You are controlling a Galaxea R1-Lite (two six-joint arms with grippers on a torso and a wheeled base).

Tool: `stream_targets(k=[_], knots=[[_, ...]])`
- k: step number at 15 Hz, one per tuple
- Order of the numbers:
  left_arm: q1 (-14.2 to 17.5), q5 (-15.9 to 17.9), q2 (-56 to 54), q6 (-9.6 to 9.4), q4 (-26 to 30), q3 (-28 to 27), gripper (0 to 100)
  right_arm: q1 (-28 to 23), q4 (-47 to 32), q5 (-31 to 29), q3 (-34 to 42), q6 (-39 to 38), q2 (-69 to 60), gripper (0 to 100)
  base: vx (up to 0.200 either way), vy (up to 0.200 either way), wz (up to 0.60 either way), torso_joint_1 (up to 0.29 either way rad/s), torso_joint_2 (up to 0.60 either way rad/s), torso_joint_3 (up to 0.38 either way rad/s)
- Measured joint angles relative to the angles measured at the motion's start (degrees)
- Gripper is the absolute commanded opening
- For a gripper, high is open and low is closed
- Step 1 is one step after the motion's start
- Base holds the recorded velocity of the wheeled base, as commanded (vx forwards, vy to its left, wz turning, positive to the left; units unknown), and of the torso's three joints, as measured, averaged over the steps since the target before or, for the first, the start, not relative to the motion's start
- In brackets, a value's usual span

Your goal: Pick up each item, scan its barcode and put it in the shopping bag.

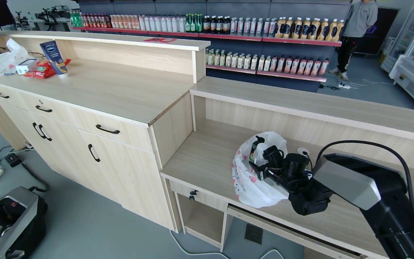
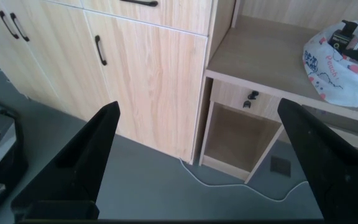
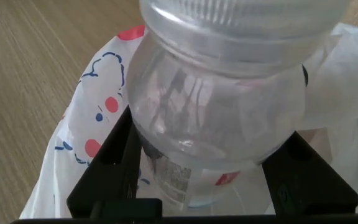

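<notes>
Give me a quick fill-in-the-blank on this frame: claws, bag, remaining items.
1. The right claw is opening around a clear ____.
2. The shopping bag rests on the ____ of the two counter levels.
3. The left claw is ____, with nothing between its fingers.
4. The red packet lies on the tall counter, toward the robot's ____ side.

Missing words: bottle; lower; open; left.
</notes>
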State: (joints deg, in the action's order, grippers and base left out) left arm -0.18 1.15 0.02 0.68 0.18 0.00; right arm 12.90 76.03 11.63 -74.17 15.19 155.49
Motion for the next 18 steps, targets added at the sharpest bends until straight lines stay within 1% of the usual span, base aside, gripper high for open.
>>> stream_targets(k=[3, 5, 8, 10, 12, 15, 16, 18], knots=[[0.0, 0.0, 0.0, 0.00, 0.0, 0.0, 100, 0.0, 0.0, -0.1, 0.2, -0.3, -0.5, 100, 0.000, 0.000, 0.00, 0.000, 0.00, 0.000], [0.0, 0.0, 0.0, -0.02, 0.0, 0.0, 100, -0.1, -0.1, -0.1, 1.5, -0.5, -3.0, 100, 0.000, 0.000, 0.00, 0.000, 0.00, 0.000], [0.0, 0.0, 0.0, 0.00, 0.0, 0.0, 100, -0.1, -1.2, -0.2, 5.8, -0.3, -8.3, 100, 0.000, 0.000, 0.00, 0.000, 0.00, 0.000], [0.0, 0.0, 0.0, -0.02, 0.0, 0.0, 100, -0.1, -3.6, -0.5, 9.8, 0.0, -14.4, 100, 0.000, 0.000, 0.00, 0.000, 0.00, 0.000], [0.0, 0.0, 0.0, -0.02, 0.0, 0.0, 100, -0.1, -7.3, -2.5, 14.9, 1.3, -22.5, 100, 0.000, 0.000, 0.00, 0.000, 0.00, 0.000], [0.0, 0.0, 0.0, 0.00, 0.0, 0.0, 100, -0.5, -15.3, -7.6, 24.4, 3.9, -38.6, 100, 0.000, 0.000, 0.00, 0.000, 0.00, 0.000], [0.0, 0.0, 0.0, 0.00, 0.0, 0.0, 100, -1.2, -19.2, -8.8, 27.8, 5.3, -44.2, 100, 0.000, 0.000, -0.60, 0.007, 0.00, -0.002], [0.0, 0.0, 0.0, 0.00, 0.0, 0.0, 100, -6.2, -27.6, -10.2, 33.5, 9.4, -53.8, 100, 0.000, 0.000, -0.60, 0.000, 0.00, 0.002]])
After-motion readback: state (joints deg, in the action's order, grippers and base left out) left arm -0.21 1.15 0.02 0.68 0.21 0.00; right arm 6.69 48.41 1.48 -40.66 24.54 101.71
